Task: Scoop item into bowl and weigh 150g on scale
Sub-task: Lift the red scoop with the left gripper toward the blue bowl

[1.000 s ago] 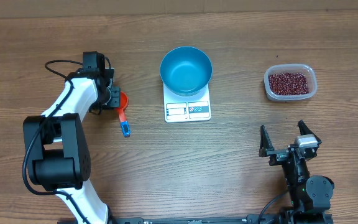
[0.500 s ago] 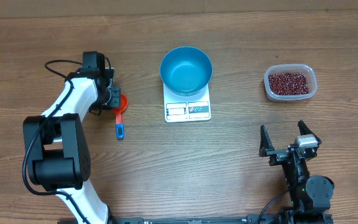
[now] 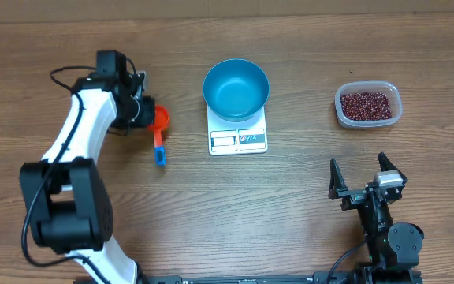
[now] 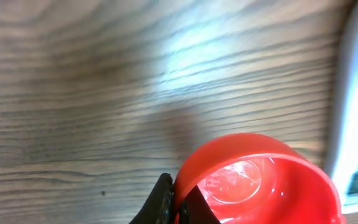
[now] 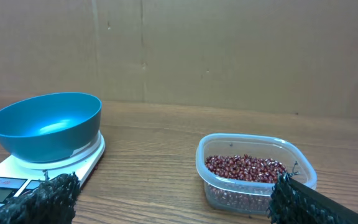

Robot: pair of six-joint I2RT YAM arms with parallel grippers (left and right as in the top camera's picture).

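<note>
Table (image 3: pixel 290 213): brown wood with fine darker grain lines. Bowl (image 3: pixel 236 87): bright blue, plain, inside and out. Scale (image 3: pixel 238 140): white body, grey display window, printed label on the front edge. Beans (image 3: pixel 366 105): dark red-maroon. Tub (image 3: pixel 396 110): clear, colourless. Scoop (image 3: pixel 161 118): red-orange cup, blue handle. Left arm (image 3: pixel 81 134): white shells, black joints. Right gripper (image 3: pixel 361 170): black.
</note>
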